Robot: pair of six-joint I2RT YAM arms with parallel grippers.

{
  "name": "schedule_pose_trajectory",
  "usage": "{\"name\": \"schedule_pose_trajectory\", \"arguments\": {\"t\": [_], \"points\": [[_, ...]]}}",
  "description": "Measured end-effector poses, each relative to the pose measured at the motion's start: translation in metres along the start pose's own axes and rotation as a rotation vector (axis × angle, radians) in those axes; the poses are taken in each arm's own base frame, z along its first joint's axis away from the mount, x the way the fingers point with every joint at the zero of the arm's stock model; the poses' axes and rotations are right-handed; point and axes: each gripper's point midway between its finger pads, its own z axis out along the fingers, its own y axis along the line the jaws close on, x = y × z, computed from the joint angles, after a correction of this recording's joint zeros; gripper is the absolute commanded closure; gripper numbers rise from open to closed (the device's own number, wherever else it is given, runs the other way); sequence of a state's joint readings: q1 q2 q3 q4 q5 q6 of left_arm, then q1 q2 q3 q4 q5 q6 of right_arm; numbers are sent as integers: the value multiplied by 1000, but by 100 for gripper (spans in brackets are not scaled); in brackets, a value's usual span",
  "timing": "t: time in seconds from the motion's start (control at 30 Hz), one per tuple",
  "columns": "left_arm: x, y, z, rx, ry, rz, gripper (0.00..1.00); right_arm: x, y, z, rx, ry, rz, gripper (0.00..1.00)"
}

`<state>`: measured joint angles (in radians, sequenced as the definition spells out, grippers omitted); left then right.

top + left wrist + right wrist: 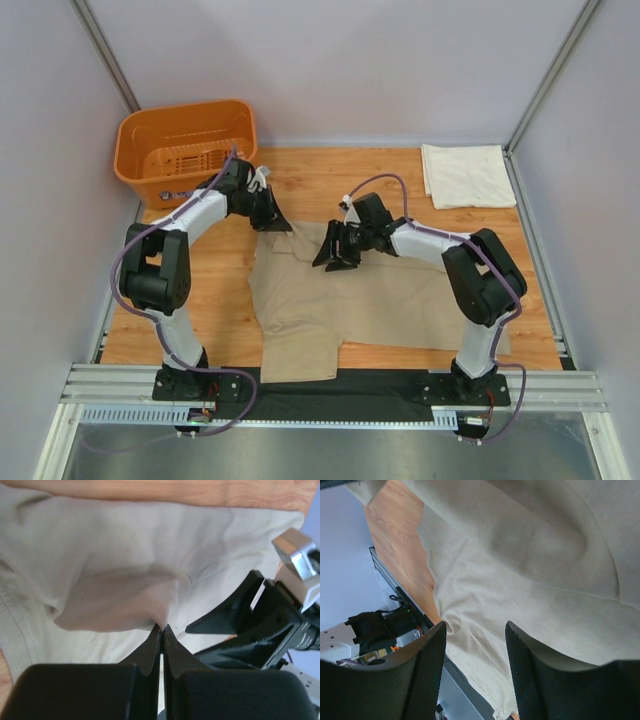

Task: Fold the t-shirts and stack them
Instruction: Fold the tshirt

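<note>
Left gripper (pixel 161 628): pinched on the tan shirt (pixel 380 300) at its far edge.
Right gripper (pixel 475 630): spread, empty, cloth directly beneath.
Shirt's length: ran rightward from both grippers.

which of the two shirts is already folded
The cream-white t-shirt in the far right corner: it is a neat folded rectangle, while the tan t-shirt lies spread and rumpled in the middle.

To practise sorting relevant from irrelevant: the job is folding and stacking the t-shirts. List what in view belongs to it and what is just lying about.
Belongs to the job:
tan t-shirt, spread out, pinched by the left gripper
cream-white t-shirt, folded, far right corner
right gripper, open over the tan t-shirt

Just lying about:
orange basket, far left corner
</note>
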<state>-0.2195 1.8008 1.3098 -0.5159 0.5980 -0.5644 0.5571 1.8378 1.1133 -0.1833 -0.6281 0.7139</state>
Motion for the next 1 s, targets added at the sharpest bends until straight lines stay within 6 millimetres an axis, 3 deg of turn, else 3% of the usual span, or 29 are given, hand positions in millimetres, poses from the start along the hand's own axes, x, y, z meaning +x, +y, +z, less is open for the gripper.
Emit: {"name": "schedule_pose_trajectory", "arguments": {"t": [0.1,0.2,0.4,0.57,0.6,0.7,0.87,1.0], "points": [[-5,7,12,2,6,-40,99,4,-4,7,9,17,9,48],[-10,13,22,-3,13,-81,99,5,-9,14,20,29,29,56],[-29,9,29,11,-24,-100,98,-6,-14,30,35,30,62,67],[-38,8,29,-5,-60,-124,81,-22,-13,38,53,-1,61,74],[-39,8,29,-10,-66,-133,72,-25,-14,39,57,-7,59,74],[-41,10,29,-24,-77,-150,58,-35,-15,45,73,-26,56,75],[-40,14,27,-50,-79,-141,54,-50,-17,44,136,-66,59,76],[-36,10,10,-61,-109,-92,52,-68,-13,41,174,-110,39,76]]}}
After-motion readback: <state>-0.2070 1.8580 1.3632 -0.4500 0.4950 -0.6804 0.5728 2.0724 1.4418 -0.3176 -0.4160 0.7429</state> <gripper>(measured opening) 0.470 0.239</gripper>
